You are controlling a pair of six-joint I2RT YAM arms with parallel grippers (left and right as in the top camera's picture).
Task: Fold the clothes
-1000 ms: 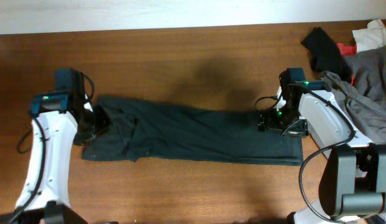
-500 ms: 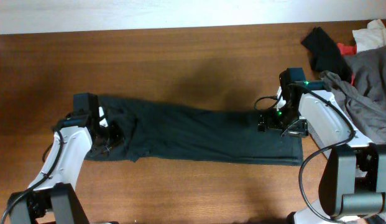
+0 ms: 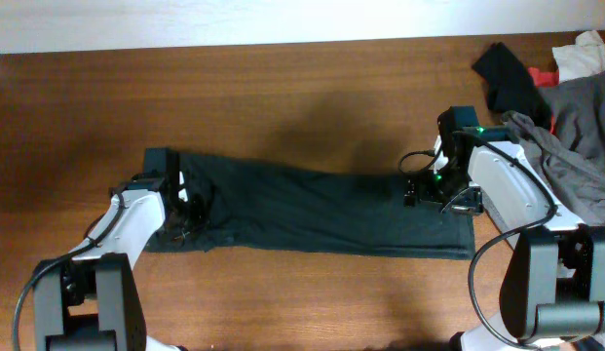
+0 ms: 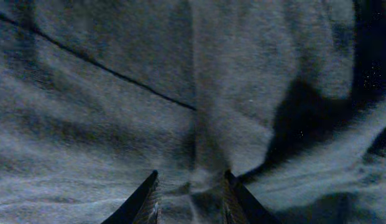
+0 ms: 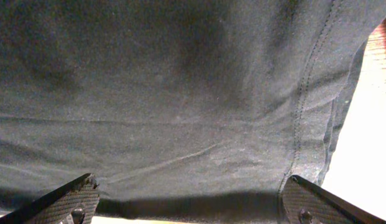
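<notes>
The clothes (image 3: 321,210) lie as a long dark strip across the wooden table (image 3: 283,88). My left gripper (image 3: 190,205) is down on the strip's bunched left end. In the left wrist view its jaws (image 4: 191,196) stand narrow, with a raised ridge of the dark cloth (image 4: 118,93) between them, not yet pinched. My right gripper (image 3: 419,190) hovers over the strip's right end. In the right wrist view it (image 5: 193,202) stands wide open just above the cloth (image 5: 180,93) near a stitched hem, with nothing held.
A light grey garment (image 3: 580,127) is heaped at the right edge, beyond the right arm. Behind it lie a small black cloth (image 3: 511,78), a red scrap (image 3: 544,76) and a white piece (image 3: 583,54).
My left arm has swung right onto the garment, and the strip's left end has been drawn inward with it. The right arm has not moved.
</notes>
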